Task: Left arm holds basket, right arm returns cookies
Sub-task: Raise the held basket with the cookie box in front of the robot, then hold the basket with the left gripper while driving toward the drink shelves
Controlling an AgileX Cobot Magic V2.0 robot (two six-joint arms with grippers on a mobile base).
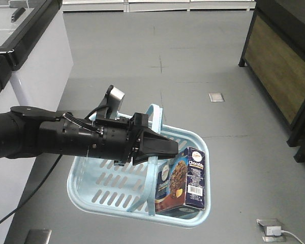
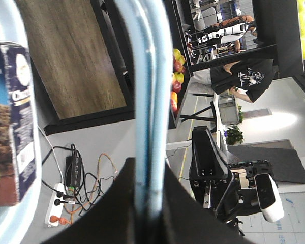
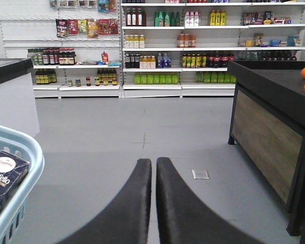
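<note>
Your left end effector (image 1: 162, 150) is clamped on the handle (image 1: 159, 118) of the basket (image 1: 86, 201), and the cookies (image 1: 185, 178) stand inside. Your right end effector (image 3: 153, 162) has its fingers together.

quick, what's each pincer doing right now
left pincer: closed on the basket handles
right pincer: closed, holding nothing

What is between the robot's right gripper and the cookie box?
In the right wrist view, only the rim of the blue basket and bare grey floor lie between the right gripper and the cookies.
</note>
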